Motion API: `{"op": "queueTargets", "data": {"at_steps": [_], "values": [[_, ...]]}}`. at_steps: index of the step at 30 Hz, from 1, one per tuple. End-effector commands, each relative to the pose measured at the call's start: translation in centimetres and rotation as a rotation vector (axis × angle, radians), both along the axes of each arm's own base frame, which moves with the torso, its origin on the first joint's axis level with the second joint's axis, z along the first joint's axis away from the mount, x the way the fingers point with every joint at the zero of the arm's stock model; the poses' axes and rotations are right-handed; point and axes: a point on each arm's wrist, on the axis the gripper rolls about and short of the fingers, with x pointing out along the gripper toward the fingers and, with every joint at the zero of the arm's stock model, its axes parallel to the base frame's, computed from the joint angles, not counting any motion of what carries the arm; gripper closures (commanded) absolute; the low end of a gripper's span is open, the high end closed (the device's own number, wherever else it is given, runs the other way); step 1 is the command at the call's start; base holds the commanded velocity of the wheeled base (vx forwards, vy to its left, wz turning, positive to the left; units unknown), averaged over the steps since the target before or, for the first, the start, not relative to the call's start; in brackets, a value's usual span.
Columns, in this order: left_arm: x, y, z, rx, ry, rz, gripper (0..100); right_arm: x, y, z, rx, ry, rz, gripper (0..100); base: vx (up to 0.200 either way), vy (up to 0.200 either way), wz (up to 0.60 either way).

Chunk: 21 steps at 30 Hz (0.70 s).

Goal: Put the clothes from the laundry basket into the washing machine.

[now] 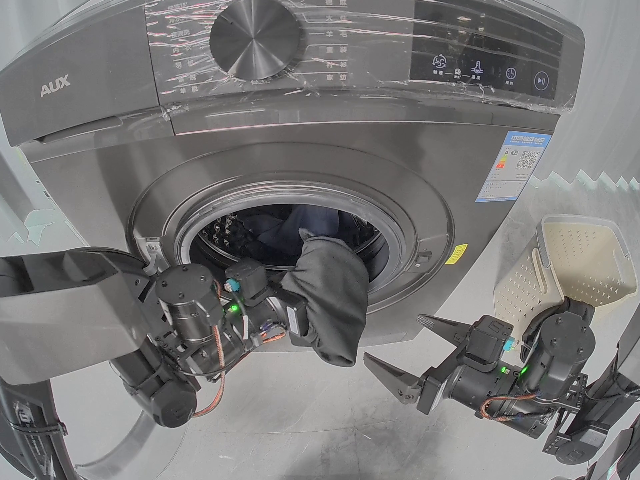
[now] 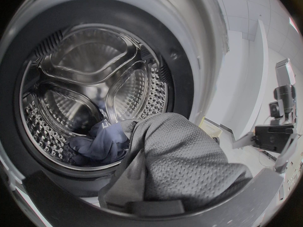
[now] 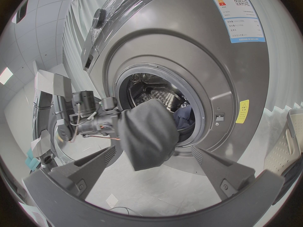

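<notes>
The left hand (image 1: 303, 311) is sitting at about 6 o'clock on the door opening of the washing machine (image 1: 427, 168). It is wrapped in a dark grey garment (image 1: 333, 301), which it is clamping. The garment is hanging in front of the opening, still outside the drum. Blue clothes (image 2: 101, 141) are lying in the drum (image 2: 85, 63) behind it. The right hand (image 1: 393, 338) is hanging at 4 o'clock from the door, spread wide and empty. The laundry basket (image 1: 587, 255) is lying beyond it, at 3 o'clock.
</notes>
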Motion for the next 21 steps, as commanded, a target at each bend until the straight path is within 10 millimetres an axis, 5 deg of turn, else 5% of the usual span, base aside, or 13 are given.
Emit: {"op": "queueTargets", "data": {"at_steps": [1,8,21], "values": [[4.0,-1.4,-2.9,-0.02,0.014,0.04,100,-0.2,0.1,0.0,0.0,-0.001,0.009,0,0.0,0.0,0.0],[8.7,-2.9,-2.8,-0.117,-0.085,0.136,100,-0.2,0.1,0.1,0.003,-0.003,0.007,0,0.0,0.0,0.0],[13.4,-3.2,-2.3,-0.139,-0.128,0.209,100,-0.2,0.1,0.1,0.004,-0.004,0.007,0,0.0,0.0,0.0]]}}
